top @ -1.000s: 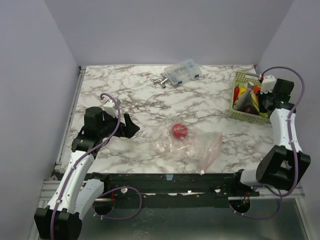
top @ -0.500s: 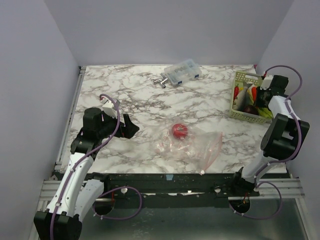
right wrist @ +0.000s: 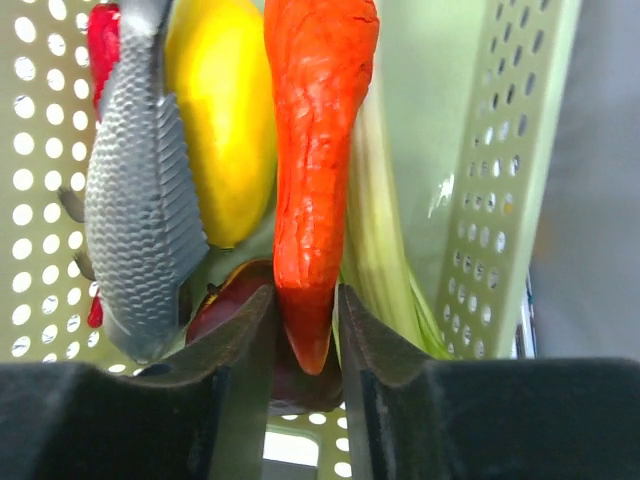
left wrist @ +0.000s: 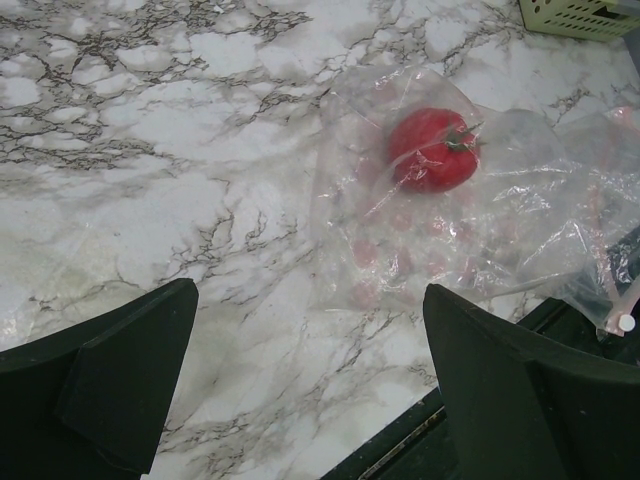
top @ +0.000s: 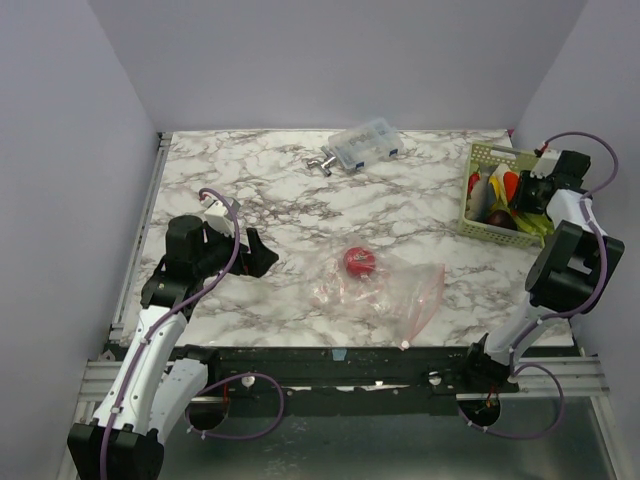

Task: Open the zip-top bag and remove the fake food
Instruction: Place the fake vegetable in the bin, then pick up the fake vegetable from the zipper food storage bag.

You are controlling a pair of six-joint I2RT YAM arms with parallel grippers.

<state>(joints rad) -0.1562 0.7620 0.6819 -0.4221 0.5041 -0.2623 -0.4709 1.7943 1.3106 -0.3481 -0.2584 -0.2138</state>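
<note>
The clear zip-top bag (top: 385, 285) lies flat near the table's front edge, its pink zipper strip (top: 426, 292) to the right. One red fake food piece (top: 360, 261) lies in it, also seen in the left wrist view (left wrist: 432, 150) under the bag's film (left wrist: 470, 240). My left gripper (top: 262, 255) stands wide open left of the bag, fingers (left wrist: 120, 370) apart over bare marble. My right gripper (right wrist: 307, 310) hangs in the green basket (top: 488, 152). Its fingers flank the tip of the orange carrot (right wrist: 315, 150), with a thin gap on one side. A yellow lemon (right wrist: 225, 120), a dark purple piece (right wrist: 225, 305) and a pale green stalk (right wrist: 385, 230) lie beside the carrot.
A grey toy fish (right wrist: 140, 210) leans in the basket's left half, and the perforated wall (right wrist: 490, 150) is close on the right. A small clear box (top: 365, 143) and a metal fitting (top: 322, 162) sit at the table's back edge.
My right arm has dropped lower into the basket, its wrist at the basket's far right corner, and its jaws have parted slightly round the carrot. The left arm and bag have not moved.
</note>
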